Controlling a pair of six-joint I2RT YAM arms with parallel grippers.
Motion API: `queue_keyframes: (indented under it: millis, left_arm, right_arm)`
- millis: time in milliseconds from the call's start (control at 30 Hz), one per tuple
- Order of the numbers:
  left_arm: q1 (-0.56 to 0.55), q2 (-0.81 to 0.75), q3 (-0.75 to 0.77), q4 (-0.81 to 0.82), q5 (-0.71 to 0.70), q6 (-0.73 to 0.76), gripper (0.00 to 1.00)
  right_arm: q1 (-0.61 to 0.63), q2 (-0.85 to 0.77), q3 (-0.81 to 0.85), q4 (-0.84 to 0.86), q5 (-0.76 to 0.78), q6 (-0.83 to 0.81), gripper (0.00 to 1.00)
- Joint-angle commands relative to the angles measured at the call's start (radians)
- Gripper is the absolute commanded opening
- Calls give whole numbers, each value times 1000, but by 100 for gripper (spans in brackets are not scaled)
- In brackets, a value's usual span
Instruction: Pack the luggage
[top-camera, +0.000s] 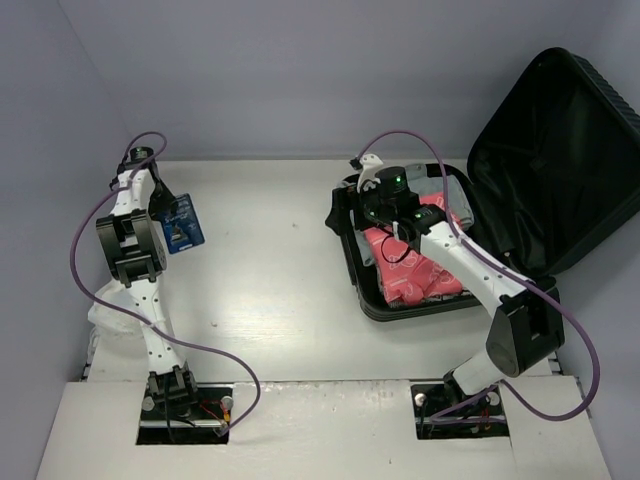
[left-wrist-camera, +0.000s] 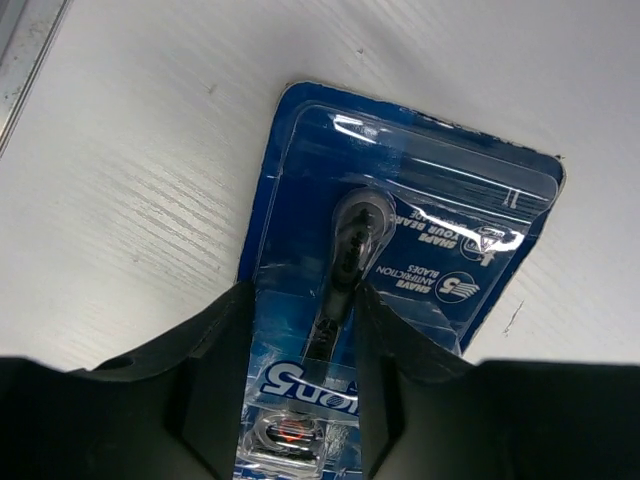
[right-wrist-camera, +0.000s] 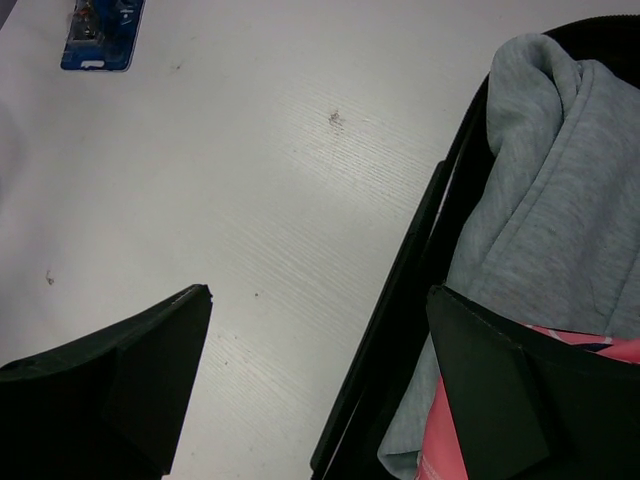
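Observation:
The luggage (top-camera: 520, 150) is a black hard-shell suitcase lying open at the right, with its lid standing up. Its base (top-camera: 372, 305) holds a grey garment (right-wrist-camera: 560, 180) and a pink package (top-camera: 415, 265). My right gripper (right-wrist-camera: 318, 292) is open and empty above the suitcase's left rim (right-wrist-camera: 420, 250); in the top view it (top-camera: 362, 205) hangs over that rim. One finger is over the table, the other over the garment. My left gripper (left-wrist-camera: 302, 290) is shut on a blue razor blister pack (left-wrist-camera: 420, 220), its fingers (left-wrist-camera: 215, 370) against the raised blister. The pack (top-camera: 182, 224) sits at the far left.
A crumpled white bag (top-camera: 105, 318) lies at the table's left edge beside the left arm. Purple cables (top-camera: 235, 365) loop from both arms. Grey walls close in the back and sides. The razor pack also shows far off in the right wrist view (right-wrist-camera: 100, 38).

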Motion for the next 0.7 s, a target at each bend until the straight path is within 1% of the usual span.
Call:
queue_keyframes:
  millis: [0,67,167,300,433,633,667]
  left_arm:
    - [-13,-29,9,-4,34,8,10]
    - [-19,-44,-12,2,45,17,0]
    - [-37,-95,-49,36,77,31,0]
    - [-78,-201,-155,71,114,24,0]
    - [-158,-346,-247,106,134,25,0]
    - [-253,-463,-322,80,161,25,0]
    - [-301,-477,-325,74,170,25,0]
  right_arm:
    - [2,-22,10,60,31,-3,86]
    - [-1,-39,-2,58,46,-4,86]
    - [-9,-63,-15,56,62,-9,86]
    - [-38,-108,-44,49,76,-14,86]
    - [-86,-172,-75,38,77,-15,86]
    - [-155,-255,-116,23,69,-15,85]
    - [-164,-266,-121,23,72,-17,85]
